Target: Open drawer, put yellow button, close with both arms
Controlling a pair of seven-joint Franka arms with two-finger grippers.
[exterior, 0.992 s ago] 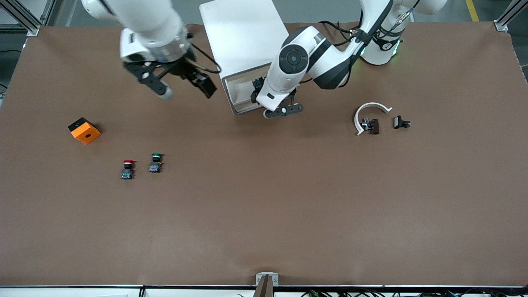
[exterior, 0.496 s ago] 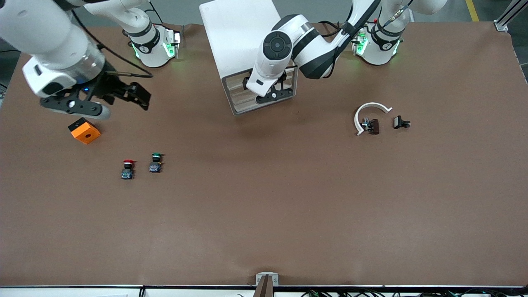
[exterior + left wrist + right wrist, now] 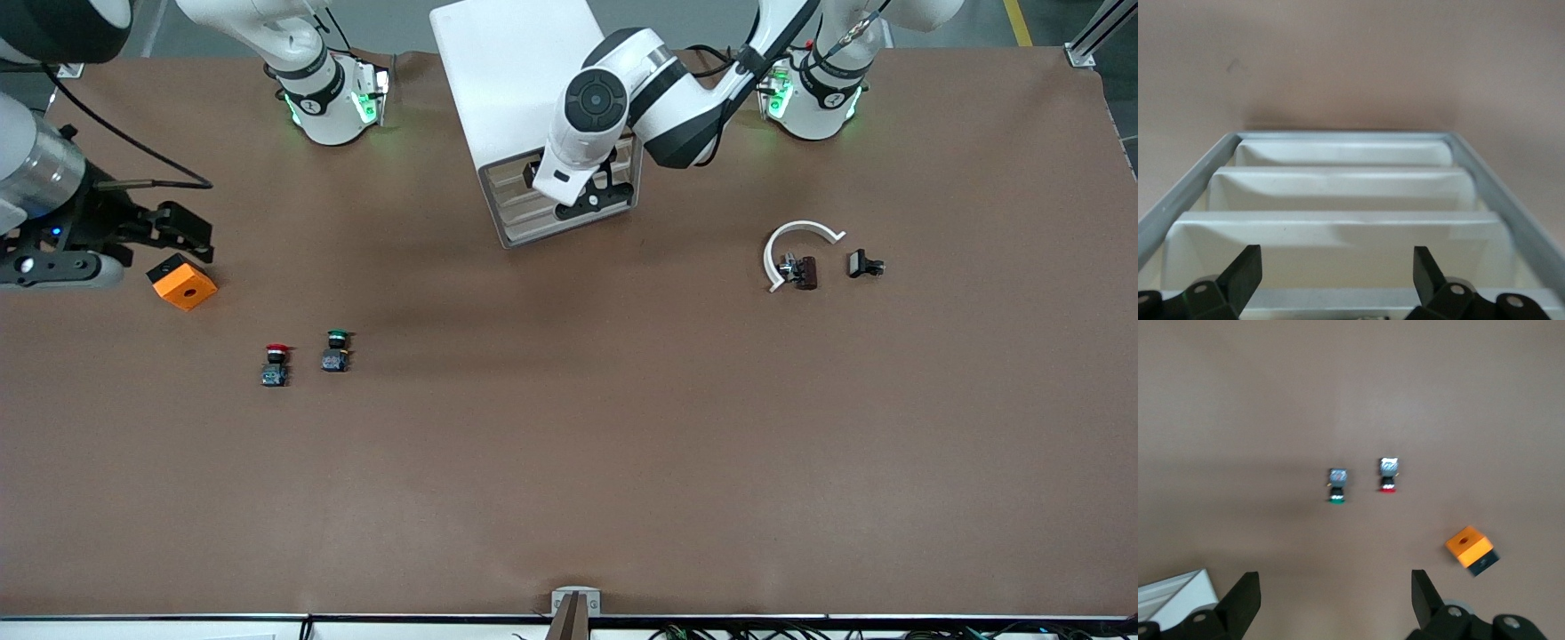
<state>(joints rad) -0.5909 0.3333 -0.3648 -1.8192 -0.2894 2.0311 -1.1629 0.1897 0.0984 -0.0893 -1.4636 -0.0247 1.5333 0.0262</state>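
The white cabinet [image 3: 520,80] stands between the two arm bases. Its drawer [image 3: 508,173], the uppermost one, sits pushed in level with the lower fronts. In the left wrist view the stacked fronts run down toward the table, the drawer [image 3: 1338,267] closest to the fingers. My left gripper [image 3: 582,182] hangs open right in front of those fronts [image 3: 1338,257], holding nothing. My right gripper [image 3: 173,233] is open and empty above the table at the right arm's end [image 3: 1335,587], beside the orange cube [image 3: 183,283]. The yellow button is out of view.
A red-capped button [image 3: 276,364] and a green-capped button [image 3: 336,350] stand nearer the front camera than the cube. Toward the left arm's end lie a white arc [image 3: 796,240], a dark part [image 3: 805,272] and a small black part [image 3: 864,264].
The top drawer stood open a second ago and is now shut, the left gripper having moved in against the fronts. The right arm swung from beside the cabinet out to the orange cube.
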